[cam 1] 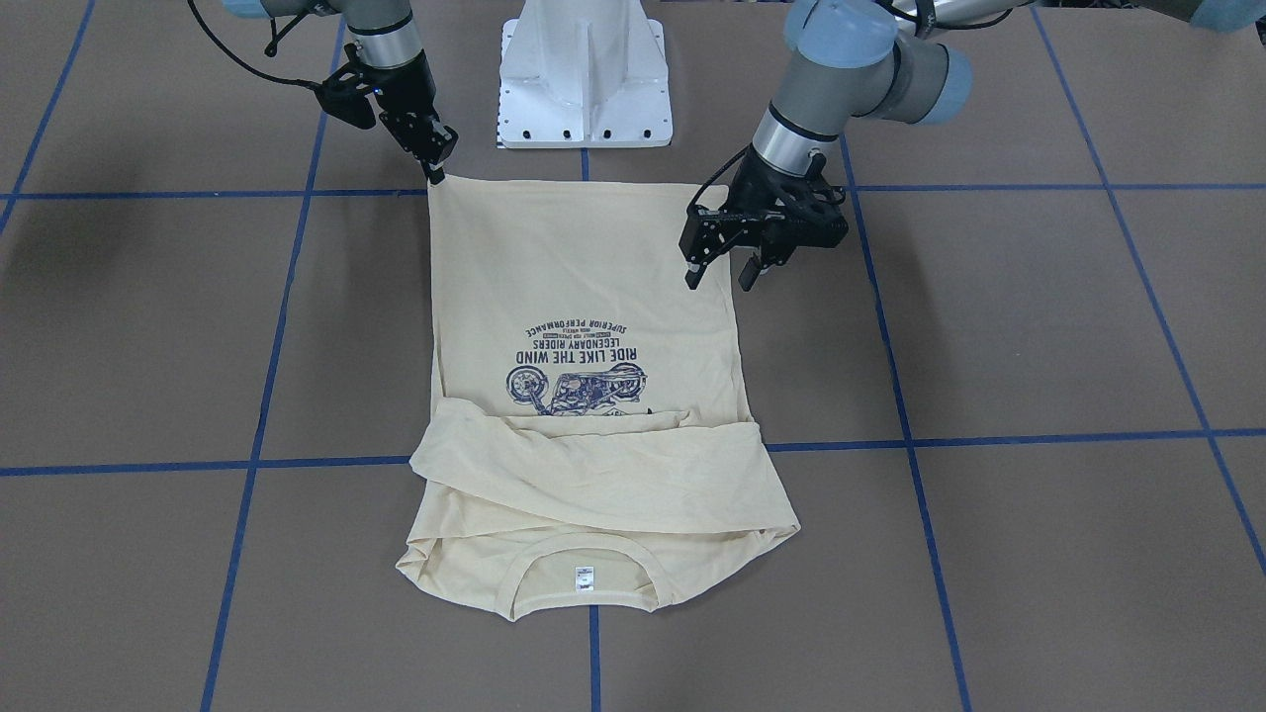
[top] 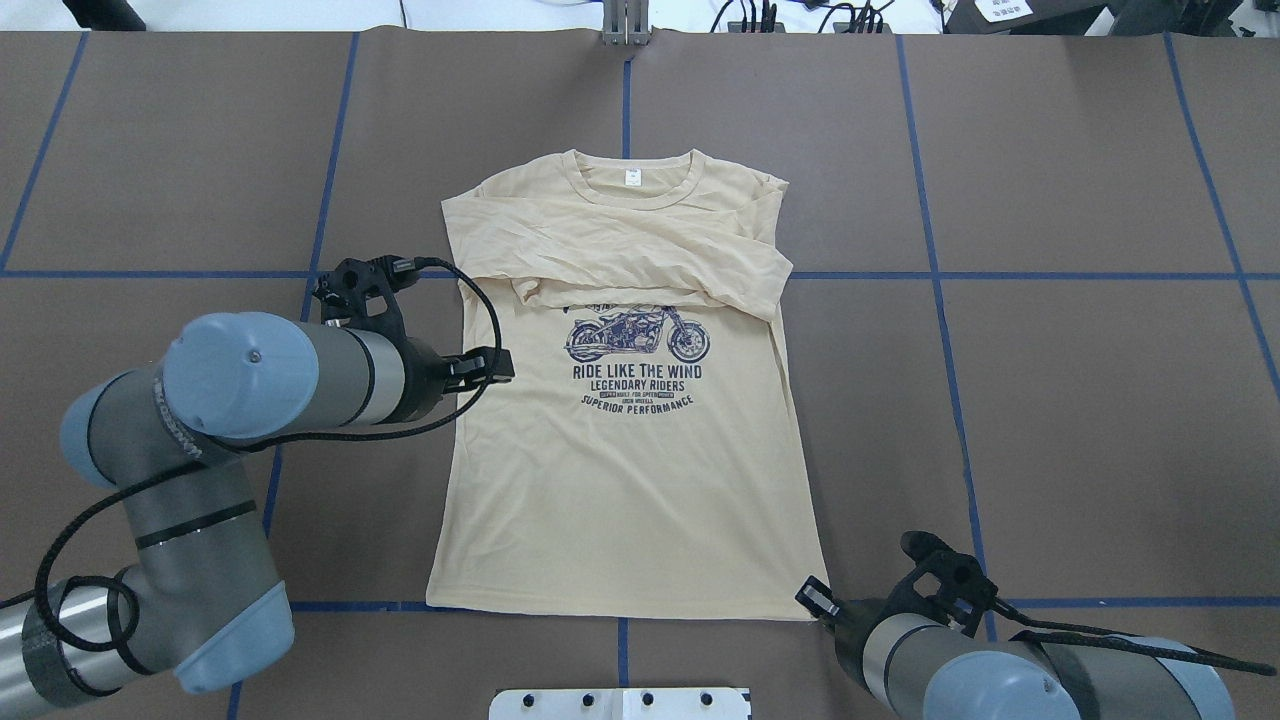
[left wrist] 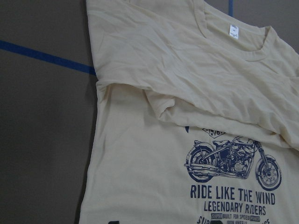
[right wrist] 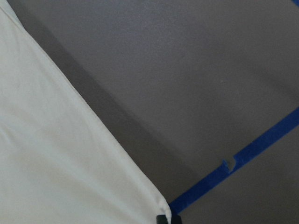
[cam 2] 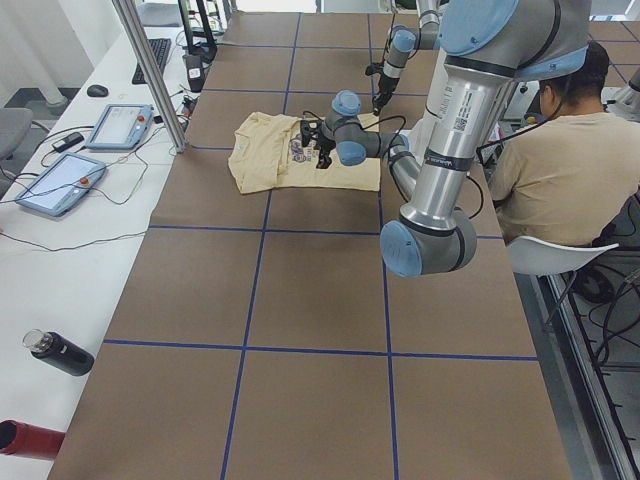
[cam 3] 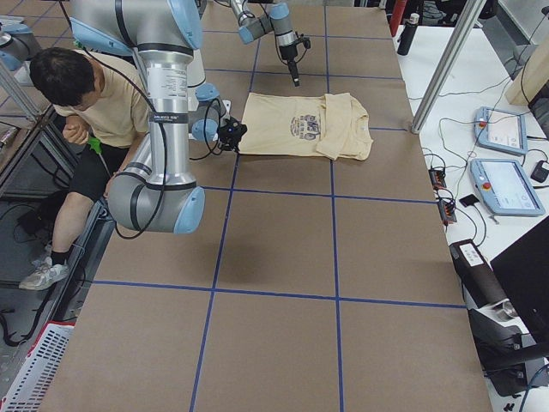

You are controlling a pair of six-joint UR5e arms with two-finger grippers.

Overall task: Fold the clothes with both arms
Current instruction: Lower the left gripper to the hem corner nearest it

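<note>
Here, my right hand (cam 1: 435, 174) pinches the soft, limp T-shirt (cam 1: 584, 257) at 1 hem corner; my left hand (cam 1: 720, 280) hovers, spread apart.

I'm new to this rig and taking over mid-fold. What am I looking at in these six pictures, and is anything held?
Two robot arms, left and right, work at a brown table. One camera looks over the robot's shoulders, one faces it, two sit at the table ends, and one rides each wrist. A cream T-shirt lies print up, its sleeves folded across the chest. The right arm's fingers seem to pinch a hem corner. The left arm's fingers hover open over the shirt's side edge.
</note>
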